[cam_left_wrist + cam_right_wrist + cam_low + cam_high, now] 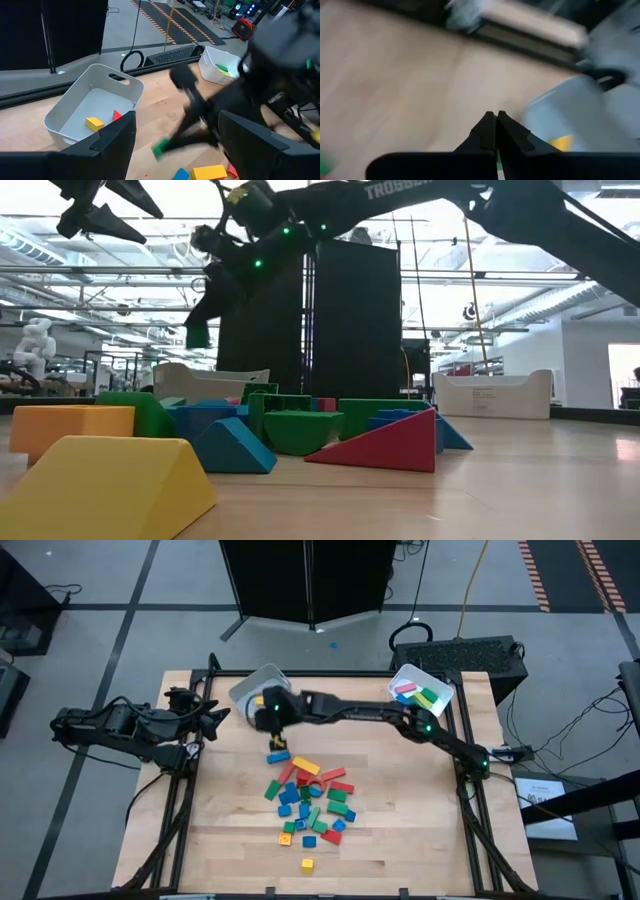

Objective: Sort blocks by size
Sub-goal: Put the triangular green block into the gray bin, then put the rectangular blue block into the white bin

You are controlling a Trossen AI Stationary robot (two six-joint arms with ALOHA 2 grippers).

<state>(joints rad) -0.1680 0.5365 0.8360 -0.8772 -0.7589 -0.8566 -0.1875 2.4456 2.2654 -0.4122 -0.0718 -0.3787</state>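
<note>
The blocks (310, 800) lie in a loose pile of red, blue, green and yellow pieces at the table's middle. One blue block (278, 755) lies apart, at the pile's back left. My right gripper (276, 738) reaches in from the right, above that spot and near the left white bin (262, 683). It is shut on a small green block (160, 148). My left gripper (175, 145) stays open above the table's left edge (216, 722), holding nothing. The left bin holds a yellow block (94, 122) and a red block (116, 115). My right gripper pinches the small green block (160, 148) between its two fingers, only at their free ends. The fingers (192, 117) slant down from the table's far right. The block hangs at the fingertips (197, 335), lifted clear of the table.
A second white bin (420, 690) at the table's far right holds green, red and yellow pieces. A lone yellow block (307, 865) lies near the front edge. Bare wood stretches left and right of the pile. A dark case (470, 655) stands behind the table.
</note>
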